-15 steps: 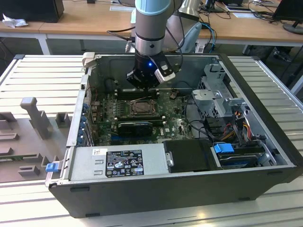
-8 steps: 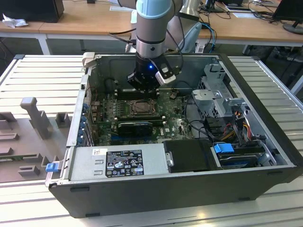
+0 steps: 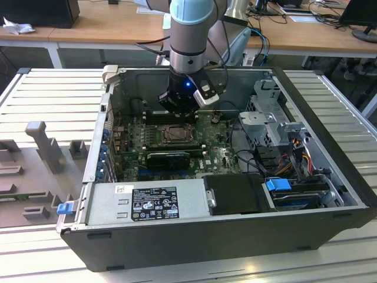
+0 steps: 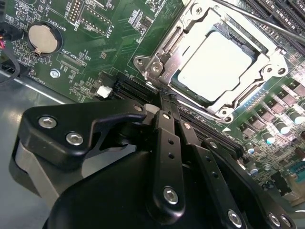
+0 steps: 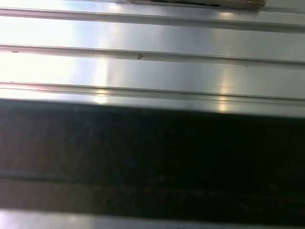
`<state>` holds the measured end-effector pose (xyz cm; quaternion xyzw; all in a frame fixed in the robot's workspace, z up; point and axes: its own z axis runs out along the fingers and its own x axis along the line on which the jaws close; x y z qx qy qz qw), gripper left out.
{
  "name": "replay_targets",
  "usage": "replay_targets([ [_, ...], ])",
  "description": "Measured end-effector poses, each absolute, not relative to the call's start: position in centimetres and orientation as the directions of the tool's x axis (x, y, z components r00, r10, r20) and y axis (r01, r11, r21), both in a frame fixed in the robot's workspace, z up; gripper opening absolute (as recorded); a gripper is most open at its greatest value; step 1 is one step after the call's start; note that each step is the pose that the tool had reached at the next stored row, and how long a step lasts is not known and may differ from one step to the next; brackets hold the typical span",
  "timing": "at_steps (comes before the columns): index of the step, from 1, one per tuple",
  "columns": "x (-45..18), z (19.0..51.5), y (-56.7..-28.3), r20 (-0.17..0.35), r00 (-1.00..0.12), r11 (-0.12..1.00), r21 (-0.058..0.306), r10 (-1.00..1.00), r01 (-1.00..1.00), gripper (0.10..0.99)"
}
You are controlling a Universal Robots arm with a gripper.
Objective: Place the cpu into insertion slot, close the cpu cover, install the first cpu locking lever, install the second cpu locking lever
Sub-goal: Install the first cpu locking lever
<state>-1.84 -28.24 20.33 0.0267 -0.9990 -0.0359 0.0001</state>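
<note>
The cpu [image 4: 217, 64] sits in the insertion slot [image 4: 259, 45] under the lowered cpu cover [image 4: 167, 52]. The gripper [image 4: 167, 98], fingers clenched and empty, should press the locking lever [image 4: 257, 19] squarely without slipping.

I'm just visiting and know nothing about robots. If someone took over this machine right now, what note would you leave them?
Gripper: inside the open computer case, just beside the socket; its fingers look closed together with nothing between them.
CPU: already sitting in the insertion slot on the motherboard.
CPU cover: lowered, framing the chip.
Levers: a thin metal rod crosses above the socket; I cannot tell whether either lever is latched.
Done: chip placed, cover down.
Left: both locking levers, as far as these pictures show.
</note>
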Motion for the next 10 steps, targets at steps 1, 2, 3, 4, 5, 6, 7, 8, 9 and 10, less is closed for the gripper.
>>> replay_targets([
  [1, -1.85, 20.29, -28.26, -0.002, -0.999, 0.996, 0.072, -0.053, -0.053, 0.106],
  [2, -1.84, 20.29, -28.28, -0.002, -0.999, 0.996, 0.072, -0.053, -0.053, 0.106],
  [3, -1.84, 20.29, -28.32, -0.002, -0.999, 0.996, 0.072, -0.053, -0.053, 0.106],
  [4, -1.82, 20.24, -28.37, -0.003, -0.999, 0.996, 0.074, -0.053, -0.053, 0.106],
  [5, -1.82, 20.22, -28.43, -0.003, -0.999, 0.996, 0.074, -0.053, -0.053, 0.106],
  [6, -1.83, 20.27, -28.52, -0.002, -0.999, 0.996, 0.072, -0.053, -0.053, 0.106],
  [7, -1.84, 20.27, -28.55, -0.002, -0.999, 0.996, 0.072, -0.053, -0.053, 0.106],
  [8, -1.84, 20.24, -28.56, -0.002, -0.999, 0.996, 0.072, -0.053, -0.053, 0.106],
  [9, -1.84, 20.23, -28.56, -0.002, -0.999, 0.996, 0.072, -0.053, -0.053, 0.106],
  [10, -1.83, 20.24, -28.57, -0.002, -0.999, 0.996, 0.075, -0.053, -0.053, 0.106],
])
